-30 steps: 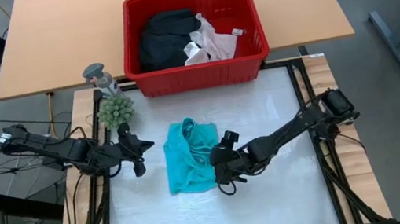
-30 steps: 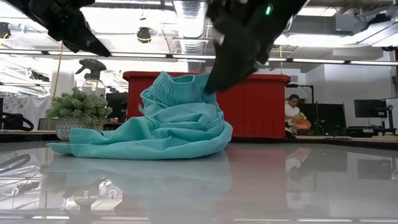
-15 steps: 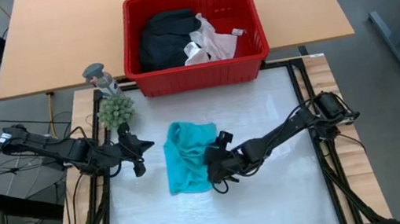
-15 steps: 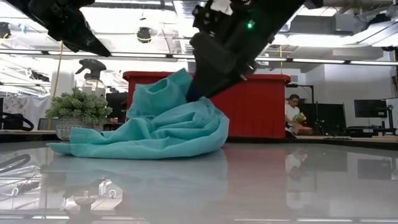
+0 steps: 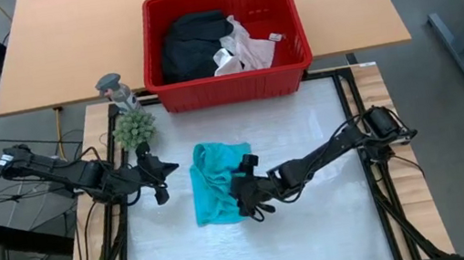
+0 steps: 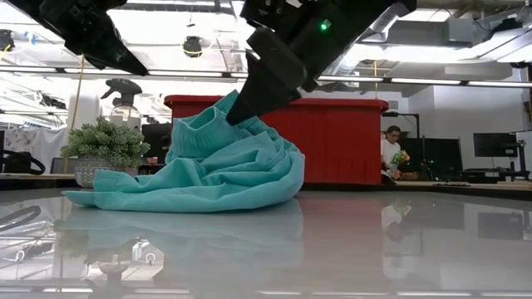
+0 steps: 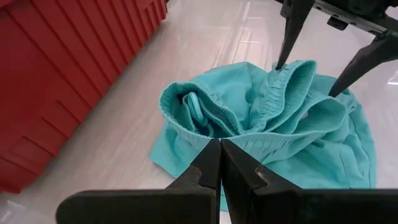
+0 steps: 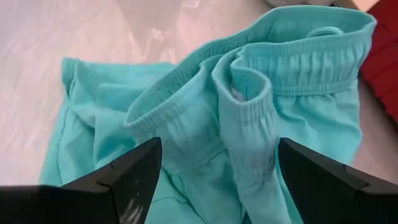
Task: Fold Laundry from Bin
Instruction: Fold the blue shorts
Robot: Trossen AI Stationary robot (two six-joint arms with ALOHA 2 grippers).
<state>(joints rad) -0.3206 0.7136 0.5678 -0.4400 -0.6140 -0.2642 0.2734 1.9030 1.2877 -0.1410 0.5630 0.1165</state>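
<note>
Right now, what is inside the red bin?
In the red bin lie a black garment and a white lacy top, with a small white cloth between them. Whatever lies under these clothes is covered and cannot be seen.

Glossy white table (image 5: 320, 227), teal garment (image 5: 213, 188) on it

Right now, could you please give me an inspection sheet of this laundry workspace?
Surface: glossy white table, bare around the garment.
Job's things: teal garment crumpled on the table; black garment and white cloth in the red bin.
Clutter: potted plant, spray bottle.
Grippers: right gripper open over the teal garment; left gripper shut beside it.
Cables: along both arms.
Surroundings: person seated behind.
</note>
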